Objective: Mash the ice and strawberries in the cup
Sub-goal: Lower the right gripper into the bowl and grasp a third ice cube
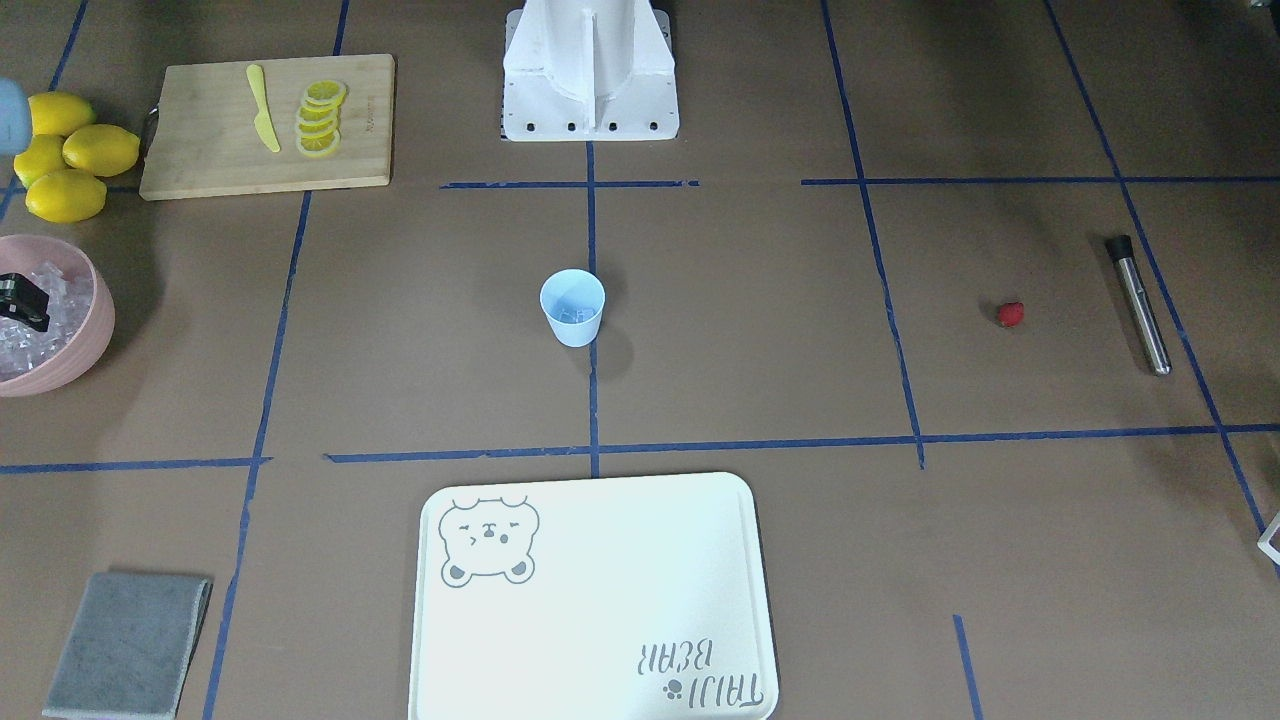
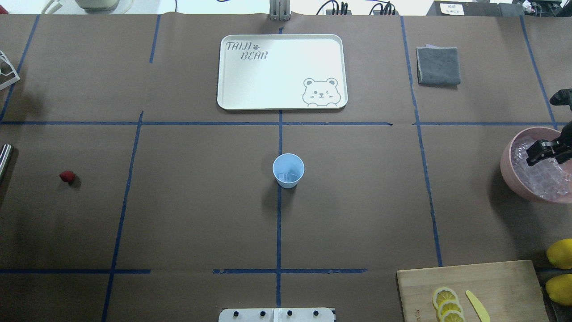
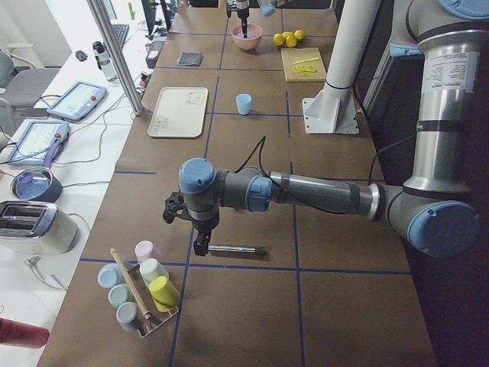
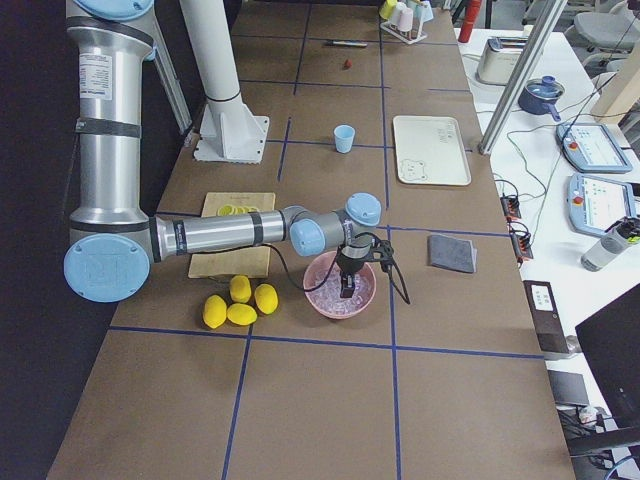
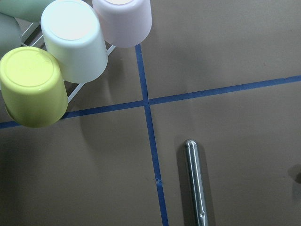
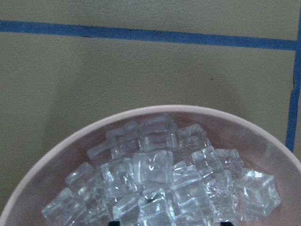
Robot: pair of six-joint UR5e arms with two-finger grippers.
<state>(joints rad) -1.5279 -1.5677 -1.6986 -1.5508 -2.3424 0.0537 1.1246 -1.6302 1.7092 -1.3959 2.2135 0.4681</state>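
**Taking ice from the bowl for the cup**

Front-facing view: the light blue cup (image 1: 572, 307) stands upright at the table's middle, with what look like a few clear cubes already in its bottom; the strawberry (image 1: 1011, 314) lies on the bare table well apart from it, near the steel muddler (image 1: 1138, 305); the right gripper (image 1: 25, 305) hangs inside the pink bowl (image 1: 100, 310), over the heaped ice (image 1: 62, 298).

Overhead view: the cup sits on the centre tape line; the bowl is far to one side and the berry far to the other.

Left side view: the left gripper (image 3: 199, 246) hangs well above the muddler; I cannot tell whether it is parted or closed.

Right side view: the near arm reaches out with its wrist upright over the bowl, fingers pointing down at the cubes.

Left wrist view: the muddler lies below; no fingers show.

Right wrist view: only two dark slivers of the gripper show at the bottom edge, set wide apart; cubes lie between them, and none seems gripped.

The step looks like picking a cube. It would be best to choose a loose one on top and square the jaws to its flat faces; close gently, since wet ice is likely to slip. Lift clear of the rim before crossing, and let go low over the cup so the light tumbler is not tipped.
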